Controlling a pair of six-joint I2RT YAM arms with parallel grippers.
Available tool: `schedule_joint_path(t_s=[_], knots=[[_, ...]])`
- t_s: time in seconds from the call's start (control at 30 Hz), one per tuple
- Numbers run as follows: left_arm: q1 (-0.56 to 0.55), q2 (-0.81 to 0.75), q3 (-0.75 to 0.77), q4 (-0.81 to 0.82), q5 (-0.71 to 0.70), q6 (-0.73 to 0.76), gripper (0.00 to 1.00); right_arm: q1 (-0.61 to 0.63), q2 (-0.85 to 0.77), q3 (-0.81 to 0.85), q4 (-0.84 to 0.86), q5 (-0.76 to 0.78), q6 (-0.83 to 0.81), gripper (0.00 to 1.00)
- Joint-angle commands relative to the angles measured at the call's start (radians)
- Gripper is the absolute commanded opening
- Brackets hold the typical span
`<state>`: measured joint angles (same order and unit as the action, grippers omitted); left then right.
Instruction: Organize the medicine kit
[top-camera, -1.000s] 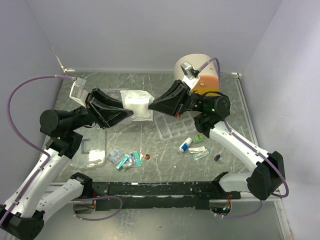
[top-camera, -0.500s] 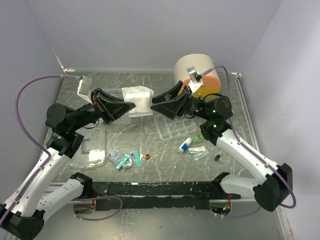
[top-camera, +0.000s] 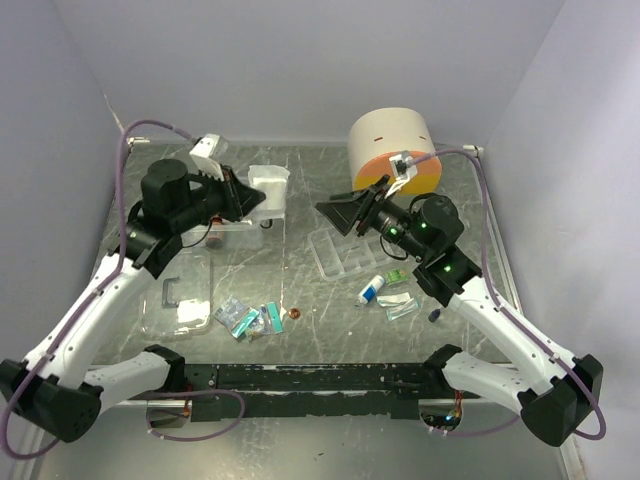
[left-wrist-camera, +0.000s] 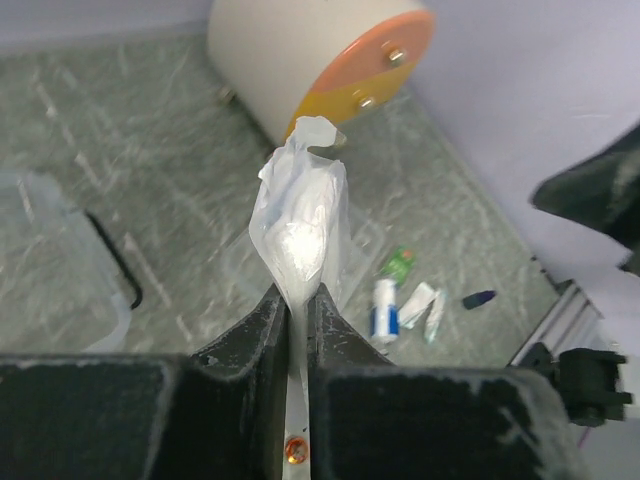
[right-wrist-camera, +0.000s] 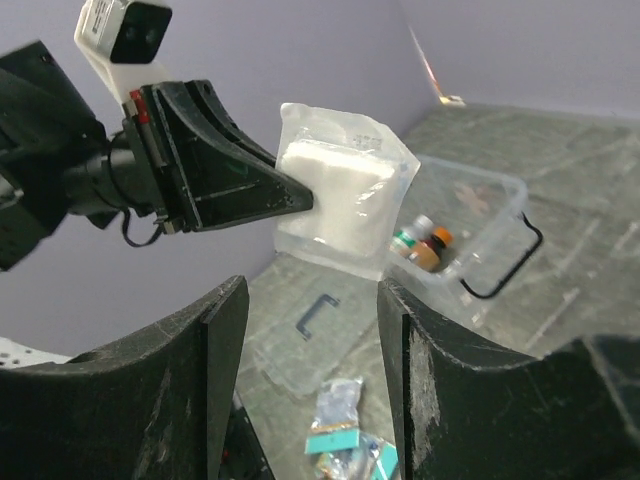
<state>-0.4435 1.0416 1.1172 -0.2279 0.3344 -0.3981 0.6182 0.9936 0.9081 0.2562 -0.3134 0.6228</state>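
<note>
Status: left gripper (left-wrist-camera: 297, 300) has its jaws pinched nearly closed on the left edge of the gauze pouch (left-wrist-camera: 300, 225). It holds film only, not the white pad inside. The pouch is in the air, and in the top view it overlaps the far edge of the kit box (right-wrist-camera: 500, 190). I can't tell if it's directly over the opening.

Right gripper (right-wrist-camera: 310, 300) is partly open with nothing in it. It sits to the right of the box, pointed at the pouch and clear of it.

The box has small bottles (right-wrist-camera: 425, 245) in it already. The lid (top-camera: 180, 295) lies flat on the near side of the box. The divider tray (top-camera: 345, 252) is right of the box. The loose sachets (top-camera: 245, 318) and tube (top-camera: 370, 290) are nearer to me than the box, well apart from it.

Risks as I see them:
- Edge grip is thin. A fast swing or wrist roll could slip or tear the film, and the pouch then lands outside the box.
- The pouch looks bulky next to the free space. If I let go high or off-centre, it could knock the bottles over or hang on the rim.
- The right arm faces the pouch. If both arms move toward the box together, the fingers could clash or the pouch could get batted loose.
- The left wrist view shows only part of the box, so I have a poor read on the box from there. I'm relying on the top and right views.
</note>
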Motion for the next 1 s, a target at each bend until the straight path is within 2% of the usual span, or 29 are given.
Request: schedule_joint_path(t_s=[0.0, 0.13, 0.3, 0.53, 0.83, 0.97], knots=[[-0.003, 0.062, 0.083, -0.181, -0.129, 0.072, 0.16, -0.002, -0.005, -0.008, -0.078, 0.060, -0.057, 0.54], [0.036, 0.147, 0.157, -0.289, -0.185, 0.084, 0.16, -0.003, -0.001, -0.019, -0.074, 0.062, -0.062, 0.54], [0.143, 0.237, 0.183, -0.341, -0.163, 0.069, 0.14, -0.002, -0.005, -0.034, -0.067, 0.068, -0.062, 0.54], [0.218, 0.355, 0.231, -0.404, -0.319, 0.076, 0.14, -0.003, 0.002, -0.037, -0.087, 0.056, -0.065, 0.54], [0.227, 0.542, 0.283, -0.397, -0.257, 0.093, 0.16, -0.001, 0.000, -0.086, -0.038, 0.023, -0.025, 0.54], [0.230, 0.639, 0.339, -0.444, -0.171, 0.097, 0.15, -0.002, -0.011, -0.130, 0.003, 0.028, -0.002, 0.54]])
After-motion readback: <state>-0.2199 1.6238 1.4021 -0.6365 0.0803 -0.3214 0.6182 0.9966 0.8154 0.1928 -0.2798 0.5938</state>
